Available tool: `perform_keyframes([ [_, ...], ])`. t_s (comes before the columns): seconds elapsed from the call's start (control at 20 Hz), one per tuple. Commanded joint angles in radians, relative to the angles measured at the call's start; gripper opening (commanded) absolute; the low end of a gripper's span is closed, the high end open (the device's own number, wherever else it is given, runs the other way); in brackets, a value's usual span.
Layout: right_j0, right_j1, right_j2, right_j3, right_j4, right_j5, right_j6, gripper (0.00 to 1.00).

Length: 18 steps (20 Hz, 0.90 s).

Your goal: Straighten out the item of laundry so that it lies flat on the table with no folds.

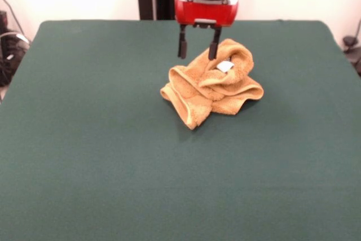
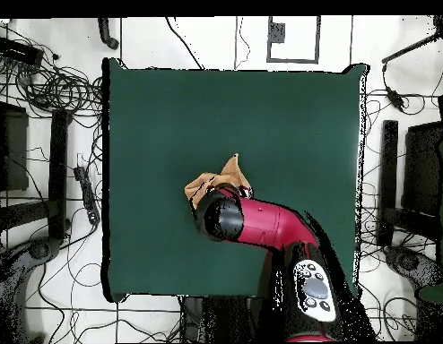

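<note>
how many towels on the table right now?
1. A single crumpled orange towel sits bunched near the middle of the green table, white tag facing up, under the open gripper. In the overhead view the arm covers part of it.

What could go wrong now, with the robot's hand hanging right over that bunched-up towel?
1. The towel is a crumpled heap with layers wrapped over each other. The open hand may pinch several layers at once, so pulling only drags the lump.
2. Its edges are curled under, so a grab at the top could lift the whole bundle without opening it.
3. From above, the arm hides most of the towel, so a bad grip might go unnoticed.
</note>
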Motion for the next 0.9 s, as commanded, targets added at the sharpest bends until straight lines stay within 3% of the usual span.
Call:
perform_keyframes([
  [0.05,0.014,0.088,0.058,-0.037,0.036,0.117,0.152,1.00],
  [0.9,0.065,0.133,-0.001,-0.108,0.029,0.159,0.184,1.00],
])
